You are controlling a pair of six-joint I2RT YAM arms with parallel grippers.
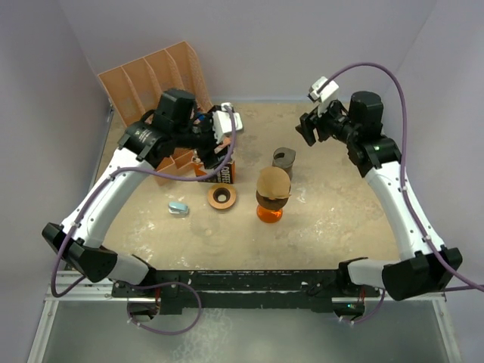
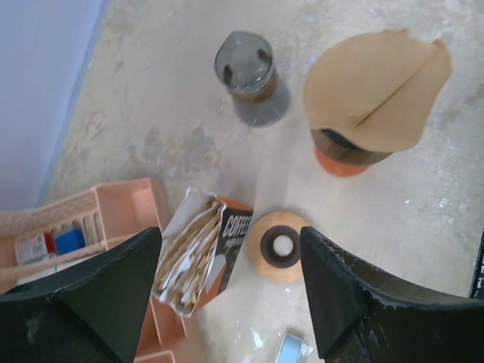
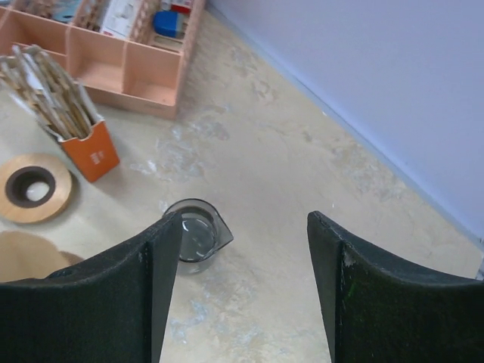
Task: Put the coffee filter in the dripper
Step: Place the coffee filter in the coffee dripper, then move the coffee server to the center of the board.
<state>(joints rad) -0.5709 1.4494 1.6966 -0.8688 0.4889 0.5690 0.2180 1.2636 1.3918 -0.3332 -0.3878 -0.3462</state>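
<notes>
Big picture first: the worktop (image 1: 333, 219), with the rack (image 1: 151, 76) at back left. The left gripper (image 2: 231, 238) hangs wide and empty over the filter box (image 2: 198, 253), handy for the supply. The right gripper (image 3: 243, 223) is just as wide and empty, held off to the back, clear of the action. And the filter (image 2: 374, 79) sits in the dripper (image 2: 342, 157), standing proud; I'd say it's placed, but loosely.
</notes>
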